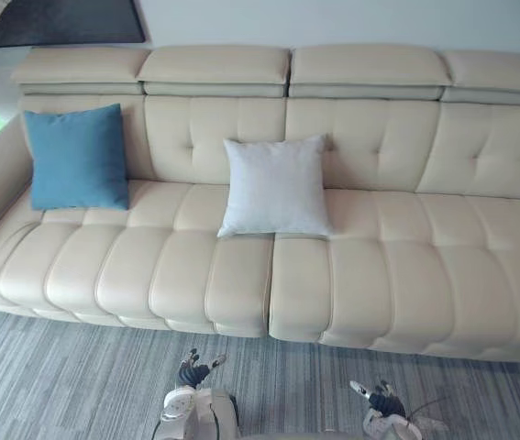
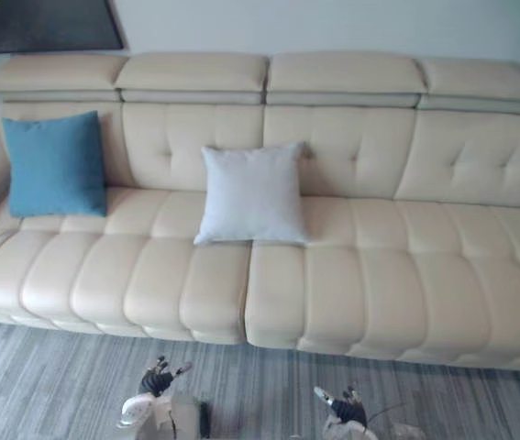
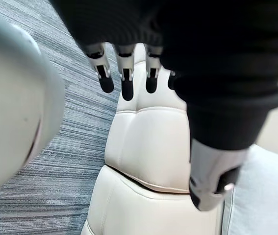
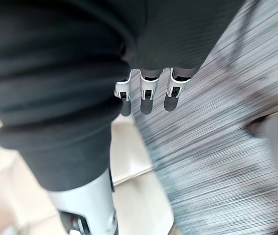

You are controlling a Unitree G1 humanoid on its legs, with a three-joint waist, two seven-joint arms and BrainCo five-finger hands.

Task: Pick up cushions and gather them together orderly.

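A blue cushion (image 1: 77, 158) leans upright against the backrest at the left end of a long cream sofa (image 1: 388, 275). A pale grey-white cushion (image 1: 274, 188) leans on the backrest near the sofa's middle, about one seat to the right of the blue one. Both hands hang low over the carpet in front of the sofa, well short of the cushions. My left hand (image 1: 195, 370) has relaxed, straight fingers (image 3: 128, 83) and holds nothing. My right hand (image 1: 379, 398) is empty too, its fingers (image 4: 146, 98) extended.
Grey striped carpet (image 1: 67, 376) runs along the sofa's front. The right half of the sofa seat is bare. A dark framed panel (image 1: 67, 20) hangs on the wall behind the sofa's left end.
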